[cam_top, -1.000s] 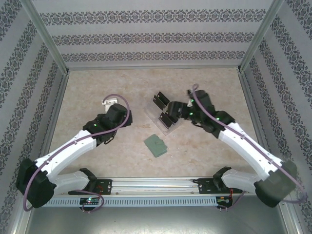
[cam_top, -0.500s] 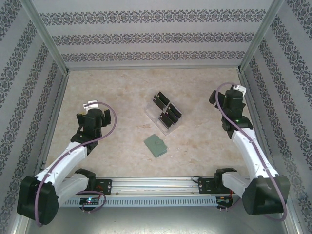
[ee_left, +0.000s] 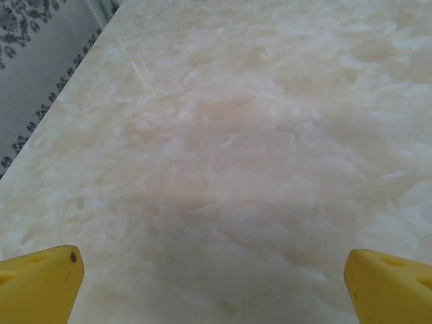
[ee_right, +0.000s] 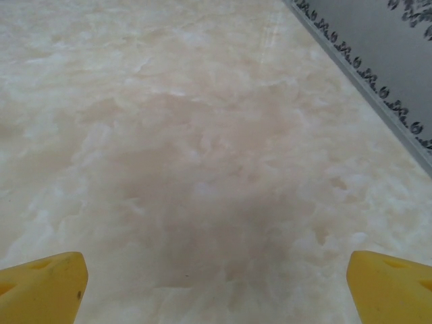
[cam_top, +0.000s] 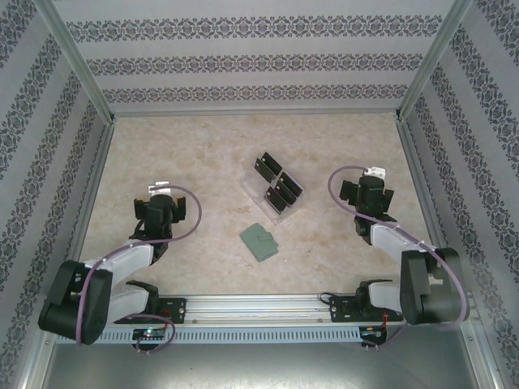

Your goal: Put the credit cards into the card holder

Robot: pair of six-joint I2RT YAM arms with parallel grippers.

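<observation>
the small flat black rectangular credit cards (cam_top: 276,183) sit in three dark groups inside a clear plastic tray (cam_top: 251,185) near the middle of the pale marbled beige tabletop (cam_top: 203,146). i cannot tell how many cards each group holds. the flat grey-green rectangular card holder (cam_top: 259,241) lies on the table just nearer the arm bases than the tray, apart from it and turned at an angle.

the left gripper (cam_top: 160,188) hangs over bare table well to the left of the tray. its yellow fingertips (ee_left: 37,283) are spread wide, with nothing between them but marbled surface. the right gripper (cam_top: 373,173) is well to the right of the tray, near the patterned side wall (ee_right: 378,40), and it is released too. its yellow fingertips (ee_right: 40,280) stand far apart over bare table. neither gripper touches the cards, the tray or the holder.
</observation>
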